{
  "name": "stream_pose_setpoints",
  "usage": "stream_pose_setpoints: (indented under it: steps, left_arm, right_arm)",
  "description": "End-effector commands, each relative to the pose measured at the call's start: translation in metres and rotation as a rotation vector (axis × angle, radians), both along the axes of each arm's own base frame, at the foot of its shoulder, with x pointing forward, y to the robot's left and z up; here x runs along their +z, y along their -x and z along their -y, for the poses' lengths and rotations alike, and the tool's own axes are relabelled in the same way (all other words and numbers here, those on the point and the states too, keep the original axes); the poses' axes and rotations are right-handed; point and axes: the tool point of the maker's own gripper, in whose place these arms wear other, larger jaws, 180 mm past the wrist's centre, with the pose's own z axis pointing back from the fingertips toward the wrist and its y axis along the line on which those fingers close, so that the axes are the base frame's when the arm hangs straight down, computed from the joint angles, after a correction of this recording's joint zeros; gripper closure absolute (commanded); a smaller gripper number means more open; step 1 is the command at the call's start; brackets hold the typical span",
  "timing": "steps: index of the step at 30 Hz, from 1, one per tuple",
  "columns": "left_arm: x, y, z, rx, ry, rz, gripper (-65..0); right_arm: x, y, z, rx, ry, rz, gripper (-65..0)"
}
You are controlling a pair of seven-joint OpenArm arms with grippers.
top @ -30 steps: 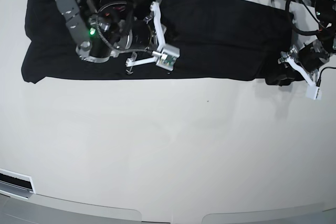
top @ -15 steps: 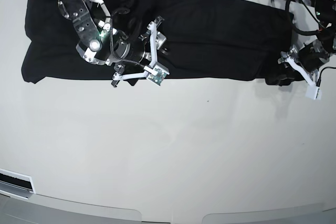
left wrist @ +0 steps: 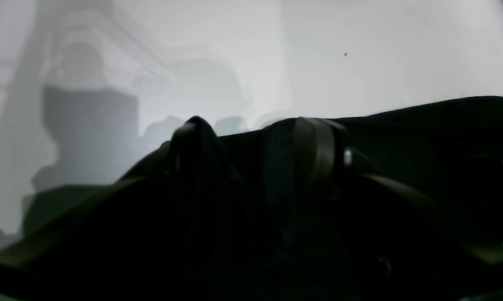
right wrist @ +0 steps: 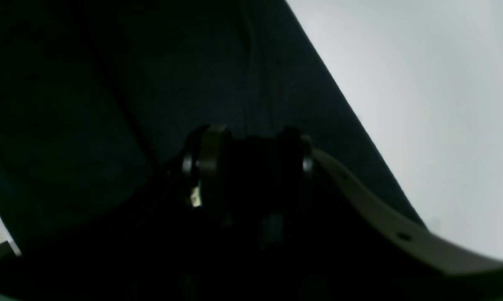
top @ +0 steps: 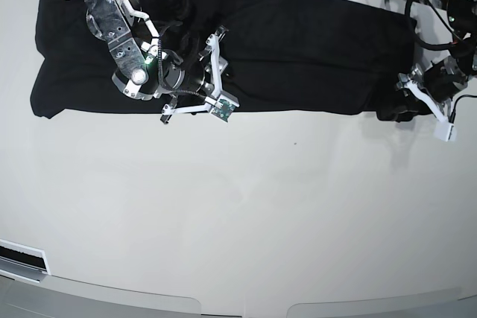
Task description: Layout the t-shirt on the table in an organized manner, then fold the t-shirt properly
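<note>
The t-shirt (top: 298, 50) lies spread in a long band on the tabletop (top: 246, 214). My right gripper (top: 195, 87) hangs over its near edge with jaws parted, the cloth just beneath. My left gripper (left wrist: 255, 167) hovers over the t-shirt's end, its fingers half open.

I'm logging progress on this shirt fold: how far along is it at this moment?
Done: the t-shirt lies spread in a long band along the table's far side. In hand: the right gripper sits over the near hem and the left gripper at the shirt's end; neither grip is clear. Left: no fold shows yet, so the folding remains.
</note>
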Motion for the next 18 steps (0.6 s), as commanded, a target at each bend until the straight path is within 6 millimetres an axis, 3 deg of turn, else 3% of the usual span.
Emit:
stream_pose_setpoints:
  steps: [1, 4, 7, 9, 12, 13, 18]
  left_arm:
    - [0.017, -0.011, -0.004, 0.001, 0.005, 0.063, -32.6]
    - [0.017, -0.011, -0.004, 0.001, 0.005, 0.063, -32.6]
    - [0.017, -0.011, -0.004, 0.001, 0.005, 0.063, -32.6]
    - [0.017, -0.011, -0.004, 0.001, 0.005, 0.063, -32.7]
    - [0.017, -0.011, -0.004, 0.001, 0.004, 0.063, -32.6]
    - [0.017, -0.011, -0.004, 0.001, 0.005, 0.063, -32.6]
    - [0.017, -0.011, -0.004, 0.001, 0.004, 0.063, -32.7]
  right_arm:
    - [0.011, -0.010, -0.005, -0.009, -0.036, 0.033, -22.8]
    - [0.007, -0.012, -0.002, -0.043, -0.028, 0.026, -25.9]
    - [-0.001, -0.010, 0.002, -0.057, -0.014, 0.003, -24.3]
    - [-0.008, -0.006, 0.004, -0.050, -0.005, -0.018, -19.1]
    - [-0.011, 0.001, 0.001, 0.007, -0.003, -0.032, -2.8]
    - [-0.010, 0.003, 0.000, 0.028, -0.007, -0.034, 0.0]
    - [0.006, 0.012, -0.011, 0.114, -0.041, -0.039, 0.0]
